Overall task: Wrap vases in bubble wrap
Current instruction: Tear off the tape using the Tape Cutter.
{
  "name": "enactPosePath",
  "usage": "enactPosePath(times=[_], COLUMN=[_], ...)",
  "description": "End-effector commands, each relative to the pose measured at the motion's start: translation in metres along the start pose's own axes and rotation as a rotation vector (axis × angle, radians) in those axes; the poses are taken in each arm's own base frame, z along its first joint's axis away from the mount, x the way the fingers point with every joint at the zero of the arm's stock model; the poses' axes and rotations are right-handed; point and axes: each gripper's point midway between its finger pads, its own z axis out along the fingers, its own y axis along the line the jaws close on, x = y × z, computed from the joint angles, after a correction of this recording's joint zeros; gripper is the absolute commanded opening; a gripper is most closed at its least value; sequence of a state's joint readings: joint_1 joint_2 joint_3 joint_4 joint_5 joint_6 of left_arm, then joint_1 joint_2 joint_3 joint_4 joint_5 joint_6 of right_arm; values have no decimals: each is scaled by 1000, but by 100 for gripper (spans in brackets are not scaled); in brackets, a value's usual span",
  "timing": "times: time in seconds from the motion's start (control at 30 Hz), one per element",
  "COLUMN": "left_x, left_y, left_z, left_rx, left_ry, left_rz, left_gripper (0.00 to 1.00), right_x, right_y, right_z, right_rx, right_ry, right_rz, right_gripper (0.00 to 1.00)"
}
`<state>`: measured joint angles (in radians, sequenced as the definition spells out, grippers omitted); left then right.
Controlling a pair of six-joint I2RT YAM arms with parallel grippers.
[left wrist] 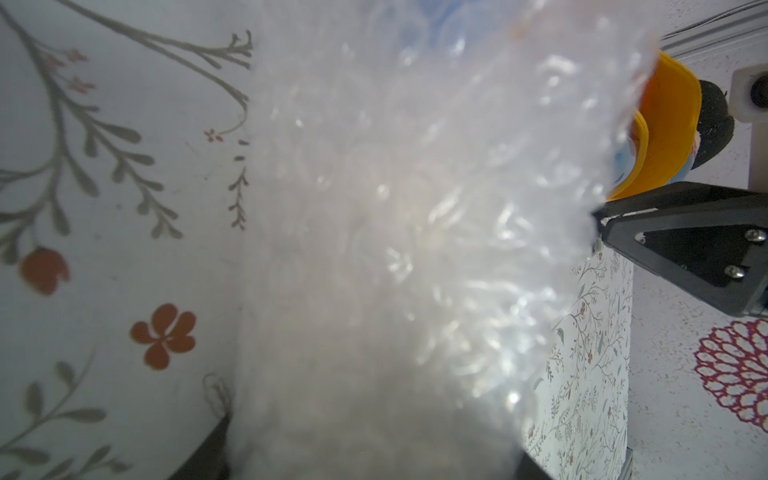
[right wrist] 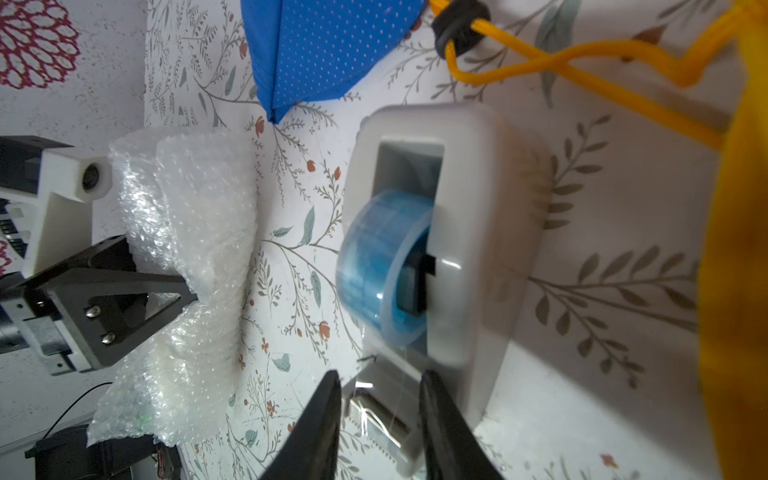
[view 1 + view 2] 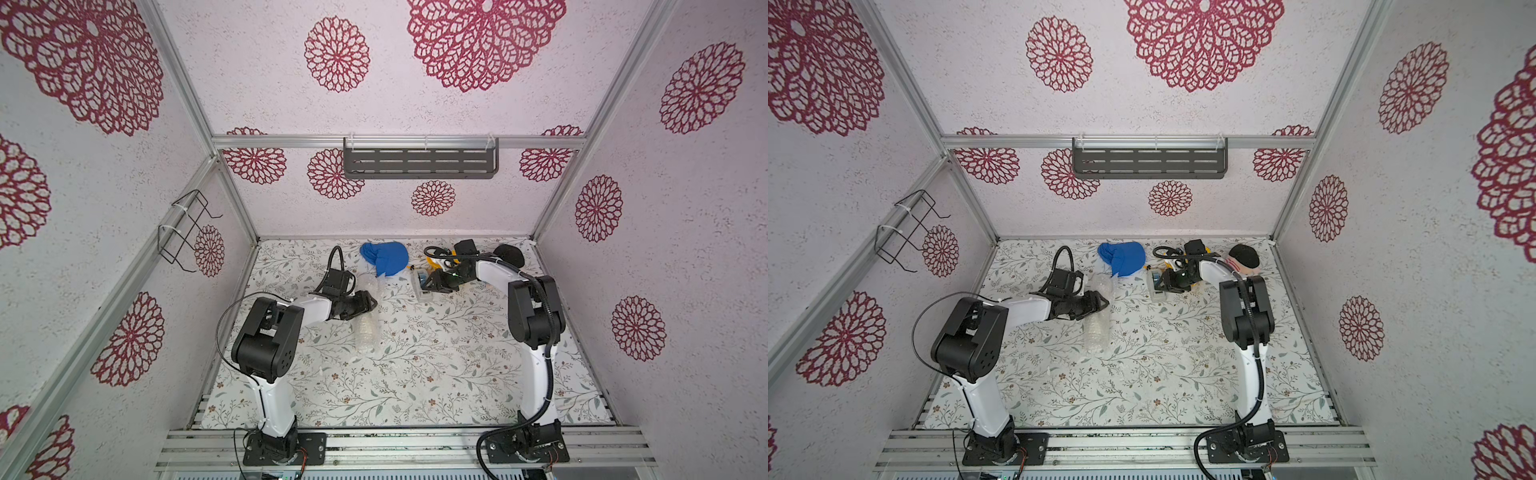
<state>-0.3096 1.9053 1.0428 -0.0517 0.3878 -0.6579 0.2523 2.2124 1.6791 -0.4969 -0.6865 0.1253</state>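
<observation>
Currently my left hand (image 2: 189,297) pinches the bubble wrap (image 3: 365,332) round the vase (image 3: 1097,326) on the counter (image 3: 415,374); my right hand (image 2: 378,399), open, straddles the tape dispenser (image 2: 478,208). Probably slippery, fragile: hold the overlap.

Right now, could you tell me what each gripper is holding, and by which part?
The left gripper pinches the bubble wrap by the body of the roll, midway along its length. The right gripper straddles the tape dispenser at its cutter end; grip unclear.
</observation>
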Motion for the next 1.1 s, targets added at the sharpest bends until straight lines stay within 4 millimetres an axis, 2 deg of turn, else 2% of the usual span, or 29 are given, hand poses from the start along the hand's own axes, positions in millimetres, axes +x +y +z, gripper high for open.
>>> enactPosePath(times=[0.0, 0.7, 1.07], left_x=[-5, -5, -4], left_y=[-8, -8, -7], left_z=[1, 2, 3], left_rx=[23, 22, 21], left_ry=[-1, 2, 8], left_rz=[30, 30, 28], left_gripper=[12, 12, 11], right_x=[-1, -4, -1], right_y=[3, 3, -2], right_z=[2, 10, 14], right_rx=[-3, -30, -24], right_ry=[9, 3, 11], right_rz=[-22, -5, 8], right_gripper=[35, 35, 29])
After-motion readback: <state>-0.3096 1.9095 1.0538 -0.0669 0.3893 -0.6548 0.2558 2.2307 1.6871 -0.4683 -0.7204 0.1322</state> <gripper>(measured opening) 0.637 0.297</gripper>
